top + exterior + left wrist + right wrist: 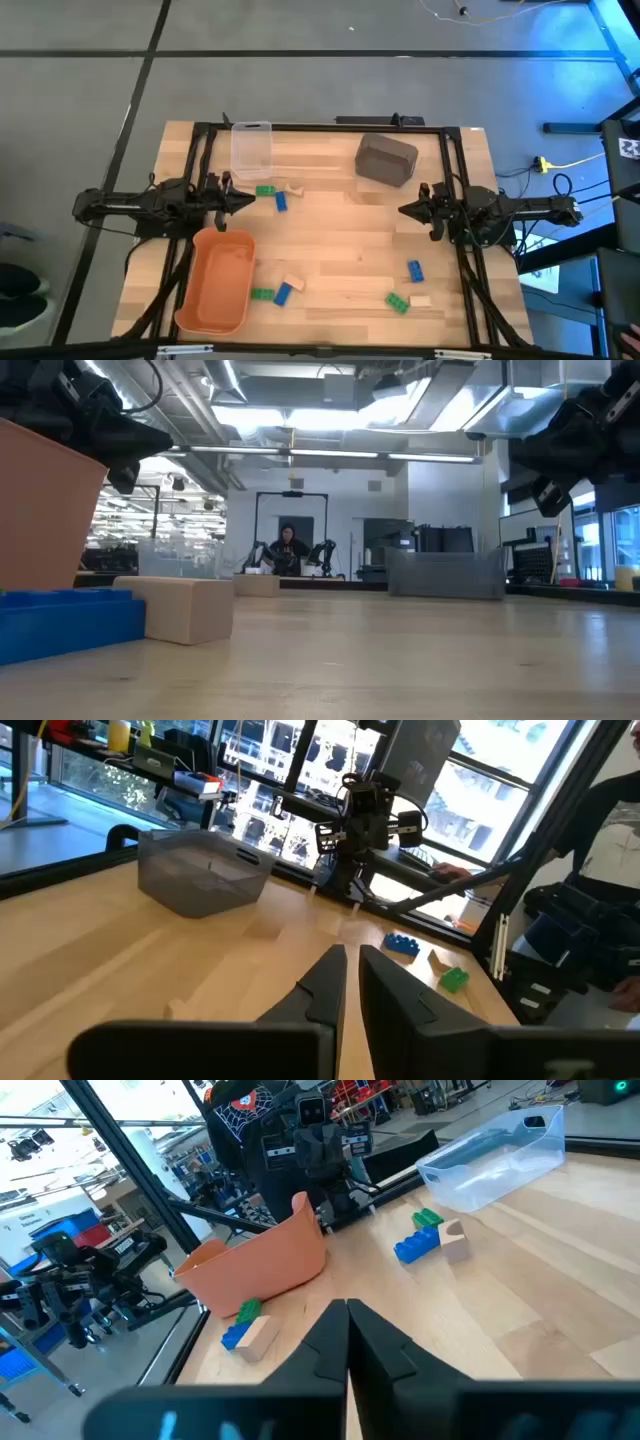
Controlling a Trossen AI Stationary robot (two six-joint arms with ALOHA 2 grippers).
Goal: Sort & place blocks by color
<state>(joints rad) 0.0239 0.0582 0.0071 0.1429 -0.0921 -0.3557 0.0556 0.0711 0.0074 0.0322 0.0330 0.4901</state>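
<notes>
Small blocks lie on the wooden table in three groups. Green (265, 190), blue (281, 201) and tan (295, 188) blocks lie just off my left gripper (245, 200). Another green (262, 294), blue (283, 294) and tan (293, 283) group lies beside the orange tub (215, 280). A blue (415, 270), a green (397, 302) and a tan block (420, 300) lie at the near right. My right gripper (405, 210) hovers at the right side. Both grippers are shut with nothing in them, and their fingers point level toward the table's middle.
A clear plastic bin (251, 148) stands at the far left and a dark grey bin (385, 160) at the far right. The orange tub takes up the near left corner. A black frame (320, 127) rims the table. Bare wood lies in the middle.
</notes>
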